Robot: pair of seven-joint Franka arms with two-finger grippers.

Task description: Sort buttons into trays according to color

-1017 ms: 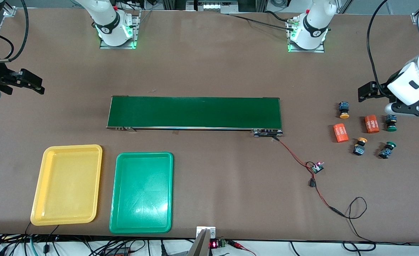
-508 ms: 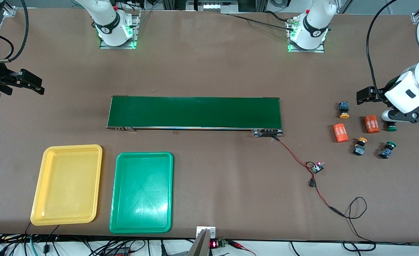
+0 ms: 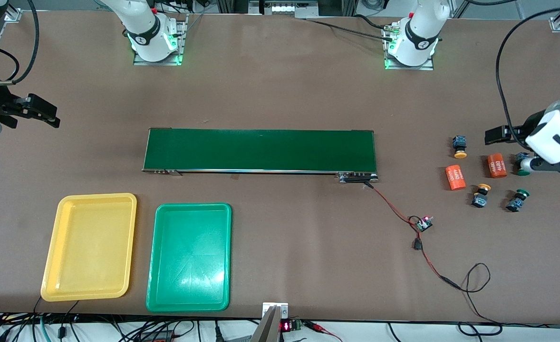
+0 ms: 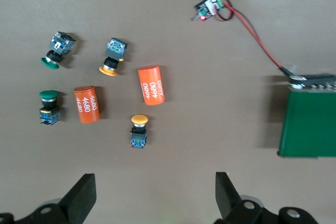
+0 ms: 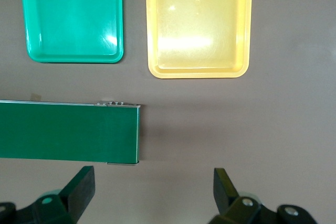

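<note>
Several buttons lie toward the left arm's end of the table: a yellow-capped one, another yellow-capped one nearer the camera, a green-capped one, and a second green one mostly hidden under the left arm. My left gripper hangs open and empty over the table by this cluster. The yellow tray and green tray lie empty side by side. My right gripper waits open at the right arm's end.
Two orange cylinders marked 4680 lie among the buttons. A long dark-green conveyor belt crosses the table's middle. A red-black wire with a small circuit board runs from its end toward the table's front edge.
The left arm has swung down over the button cluster, its wrist now covering most of the green button beside the cylinder. The right arm has barely moved.
</note>
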